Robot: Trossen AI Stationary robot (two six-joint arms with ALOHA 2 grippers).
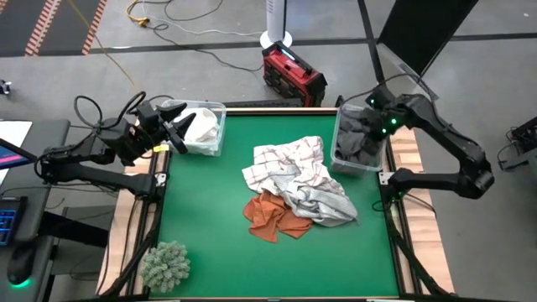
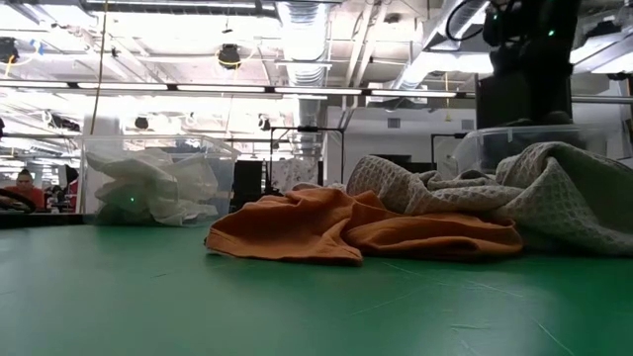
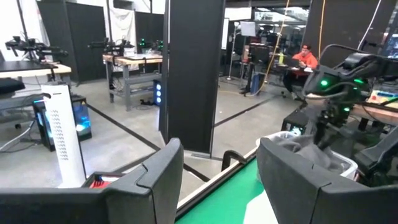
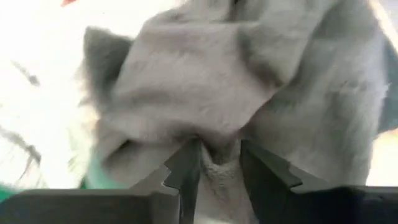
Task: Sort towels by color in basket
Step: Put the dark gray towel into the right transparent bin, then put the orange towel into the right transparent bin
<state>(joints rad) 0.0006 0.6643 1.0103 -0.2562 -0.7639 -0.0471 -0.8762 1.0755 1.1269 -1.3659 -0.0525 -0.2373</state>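
High view: clear bin (image 1: 220, 126) at the table's left rear holds white towels (image 1: 200, 126), with the left gripper (image 1: 174, 127) just beside it, fingers parted and empty; clear bin (image 1: 339, 147) at right rear holds dark grey towels (image 1: 359, 141), the right gripper (image 1: 375, 117) above it. Mid-table heap on the green table (image 1: 210, 218): grid-checked towel (image 1: 285, 159), light grey towel (image 1: 323, 200), rust-orange towel (image 1: 270, 216); fuzzy grey-green clump (image 1: 165, 265) at the front-left corner. Right wrist view alone shows its fingers (image 4: 186, 171) slightly apart with a fold of grey towel (image 4: 211, 93) pinched between them; left wrist view shows a seated person (image 3: 305, 59) beyond.
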